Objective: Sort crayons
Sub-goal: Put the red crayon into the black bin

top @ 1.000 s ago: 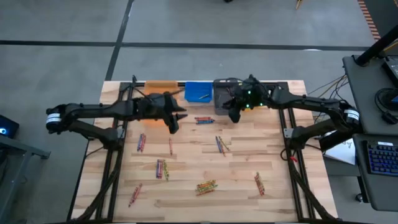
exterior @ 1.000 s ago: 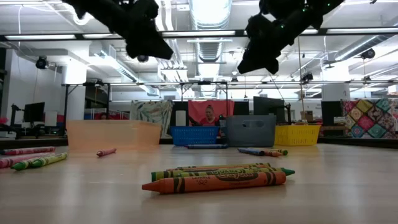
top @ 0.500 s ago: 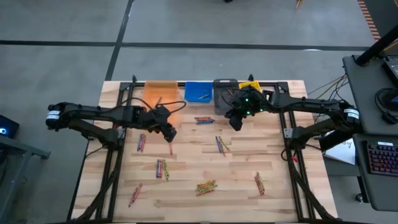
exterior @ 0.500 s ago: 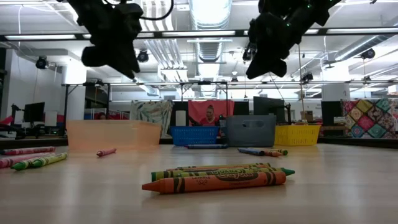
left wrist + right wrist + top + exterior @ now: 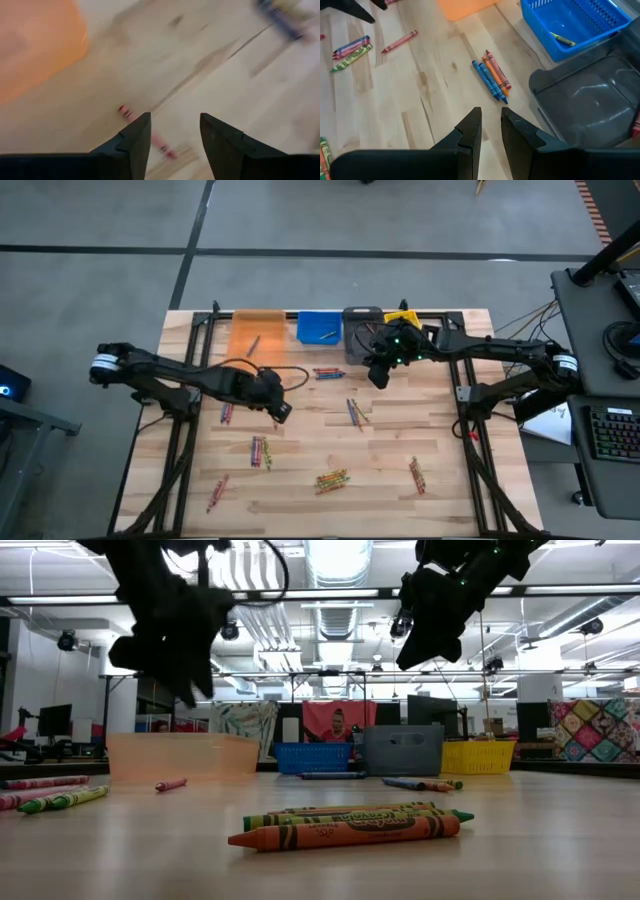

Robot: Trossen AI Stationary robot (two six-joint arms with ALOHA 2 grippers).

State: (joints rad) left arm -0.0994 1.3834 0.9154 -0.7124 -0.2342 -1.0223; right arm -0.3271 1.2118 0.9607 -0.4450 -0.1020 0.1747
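Crayons lie flat in small groups across the wooden table, among them a blue, orange and red set and a bundle near the front edge. A single red crayon lies on the wood just below my left gripper, which hovers open and points steeply down at it. My right gripper hangs high in front of the grey bin, its fingers a narrow gap apart with nothing between them.
Along the far edge stand the orange bin, the blue bin with a crayon inside, the grey bin and the yellow bin. A person shows in the room behind the bins. Bare wood lies between the crayon groups.
My left gripper has moved from beside the orange bin toward the table's near edge and down, rolling as it went, and now stands over the single red crayon. My right gripper has stayed almost in place.
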